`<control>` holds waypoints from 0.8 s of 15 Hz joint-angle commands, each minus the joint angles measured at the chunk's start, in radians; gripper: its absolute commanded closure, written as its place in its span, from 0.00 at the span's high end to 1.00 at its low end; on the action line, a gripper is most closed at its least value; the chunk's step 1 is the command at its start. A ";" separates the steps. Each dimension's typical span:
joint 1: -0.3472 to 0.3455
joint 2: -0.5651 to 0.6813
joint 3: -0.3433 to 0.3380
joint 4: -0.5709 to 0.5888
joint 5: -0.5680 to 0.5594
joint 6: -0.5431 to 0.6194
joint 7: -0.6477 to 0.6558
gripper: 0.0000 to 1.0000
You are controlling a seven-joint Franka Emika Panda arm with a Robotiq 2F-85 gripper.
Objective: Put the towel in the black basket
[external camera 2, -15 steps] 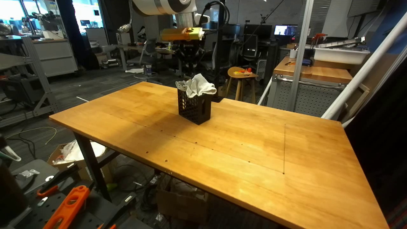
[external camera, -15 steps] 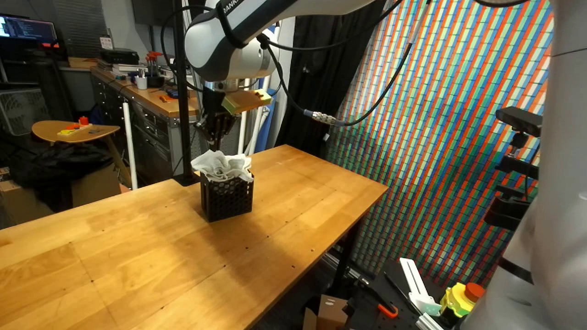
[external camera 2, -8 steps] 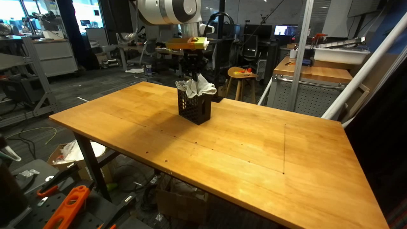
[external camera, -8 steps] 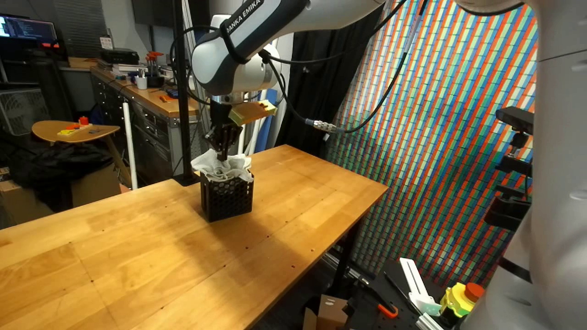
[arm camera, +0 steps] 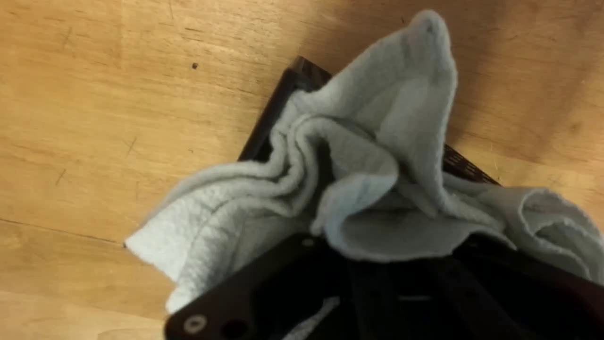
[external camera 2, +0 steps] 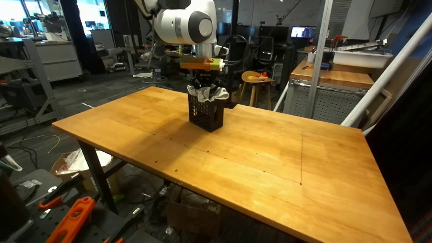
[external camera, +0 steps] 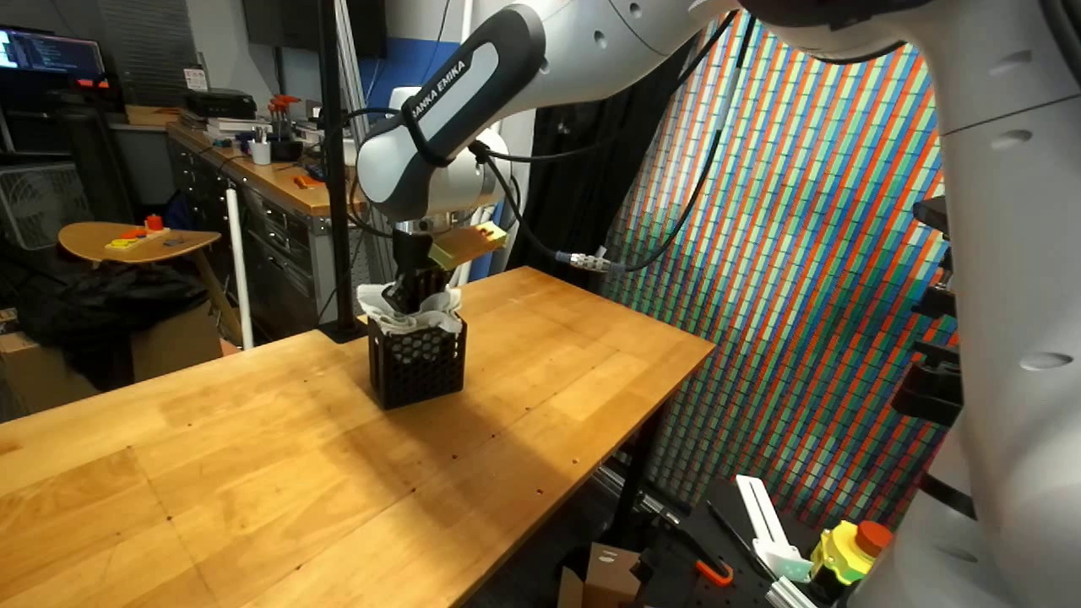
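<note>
"Fingers (arm camera: 222,302) down in the towel (arm camera: 368,158); tips hidden on my feed, so I can't tell whether they're parted or clamped."

"How does it lie?"

"Crumpled in the black basket (external camera: 418,376), poking above its rim. By wrist view its longest visible spread runs nine to three o'clock, a peak pointing toward one."

"Anything in the way?"

"Fingers, over its six o'clock side. Near the basket, at ten o'clock in an exterior view, a black post (external camera: 339,219)."

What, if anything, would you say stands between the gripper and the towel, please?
Nothing visible: the gripper, partly hidden, is down among the folds of the towel, which sits partly inside the black basket, bulging above it.
</note>
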 commanded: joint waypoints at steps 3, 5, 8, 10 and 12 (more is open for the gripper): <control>-0.019 0.066 0.040 0.056 0.041 -0.035 -0.069 0.10; -0.023 0.070 0.043 0.061 0.048 -0.043 -0.079 0.11; -0.029 0.071 0.047 0.062 0.059 -0.052 -0.083 0.11; -0.030 0.060 0.045 0.060 0.066 -0.061 -0.079 0.11; -0.027 0.036 0.031 0.060 0.060 -0.082 -0.056 0.10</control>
